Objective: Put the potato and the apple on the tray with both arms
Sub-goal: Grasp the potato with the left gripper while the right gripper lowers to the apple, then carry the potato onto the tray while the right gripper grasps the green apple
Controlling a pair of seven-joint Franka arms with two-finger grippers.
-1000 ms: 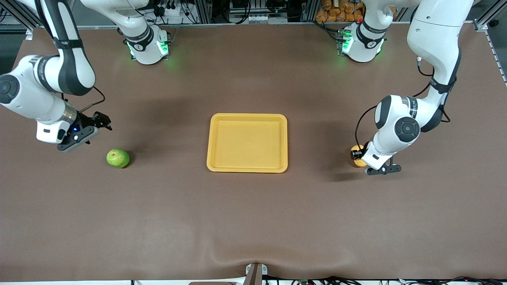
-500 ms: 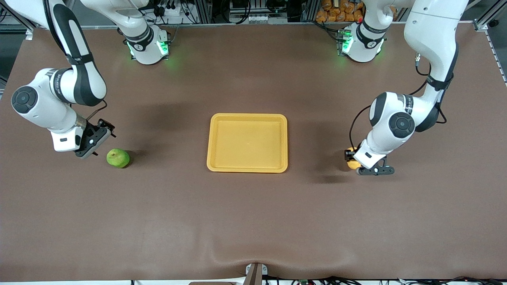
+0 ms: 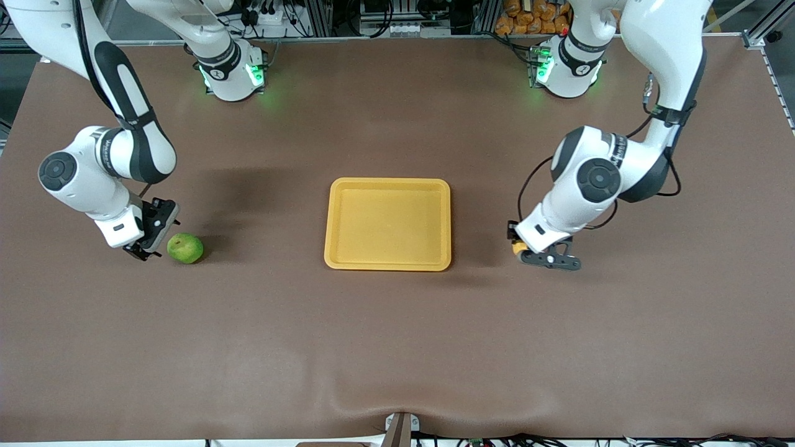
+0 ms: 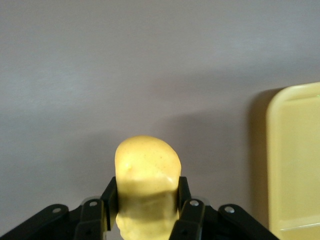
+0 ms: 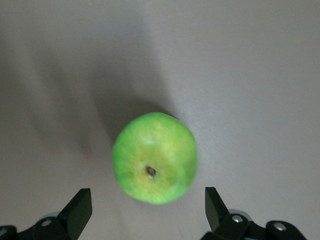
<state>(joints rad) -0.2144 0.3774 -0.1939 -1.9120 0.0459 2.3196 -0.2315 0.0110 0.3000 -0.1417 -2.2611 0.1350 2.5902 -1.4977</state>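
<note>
The yellow tray (image 3: 387, 182) lies at the table's middle with nothing on it. My left gripper (image 3: 520, 249) is shut on the yellow-orange potato (image 3: 516, 248) and holds it over the table just off the tray's edge toward the left arm's end. In the left wrist view the potato (image 4: 147, 167) sits between the pads of the left gripper (image 4: 146, 197), with the tray (image 4: 295, 160) close by. The green apple (image 3: 185, 248) rests on the table toward the right arm's end. My right gripper (image 3: 148, 247) is open and low beside it. In the right wrist view the apple (image 5: 155, 157) lies just ahead of the right gripper (image 5: 146, 200), untouched.
The brown table mat (image 3: 397, 347) has a raised wrinkle at its front edge. Both arm bases (image 3: 230, 74) glow green along the back.
My left gripper has carried the potato toward the tray. My right gripper has come down and closer to the apple, which has not moved.
</note>
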